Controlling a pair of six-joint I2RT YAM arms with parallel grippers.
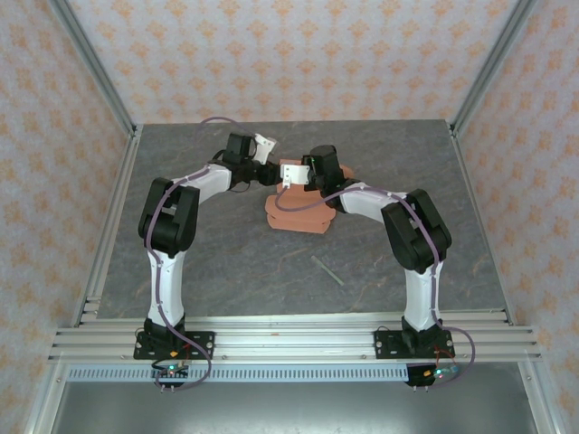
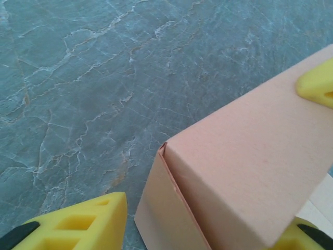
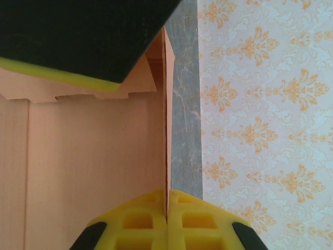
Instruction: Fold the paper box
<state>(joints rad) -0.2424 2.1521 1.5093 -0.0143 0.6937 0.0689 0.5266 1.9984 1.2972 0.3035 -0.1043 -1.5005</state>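
The paper box (image 1: 298, 212) sits mid-table, its raised wall toward 12 o'clock. The right gripper (image 3: 167, 208) is pinched tight on 1 thin wall. The left gripper (image 2: 203, 229) stands half-open astride a corner, holding nothing. Squeezing there could crush that corner or tear the pinched wall.

Soft, even, fairly bright light over the worktop (image 1: 226, 271), with faint shadows just under the arms (image 1: 167, 221). Left wrist: marbled surface sharp, yellow fingers (image 2: 78, 224) at the bottom edge soft and blurry. Right wrist: paper box (image 3: 93, 156) evenly lit, wallpaper (image 3: 260, 130) crisp.
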